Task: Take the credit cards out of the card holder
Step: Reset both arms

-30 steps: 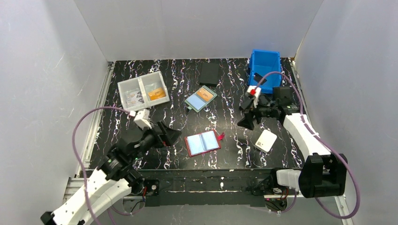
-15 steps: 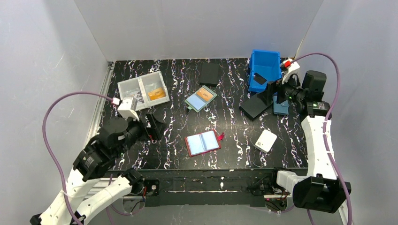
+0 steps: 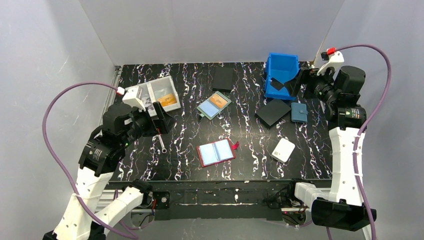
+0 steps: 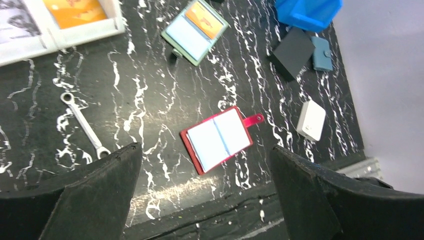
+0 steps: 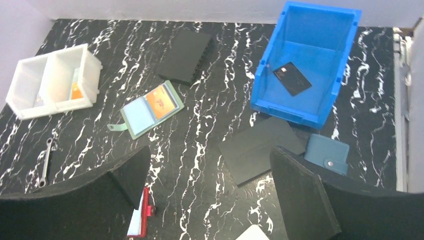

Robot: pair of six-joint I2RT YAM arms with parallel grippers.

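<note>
While the left gripper (image 3: 162, 119) and right gripper (image 3: 294, 82) hang empty, fingers wide apart, the card holder (image 3: 202, 156) lies open near the table's front edge, no credit cards showing inside; a wrench (image 3: 162, 143) and a white box (image 3: 283, 149) flank it, well apart.

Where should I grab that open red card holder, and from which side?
Probably the snap tab, coming from the right. The card holder lies spread flat, and the tab juts out past its right edge, offering something to pinch.
</note>
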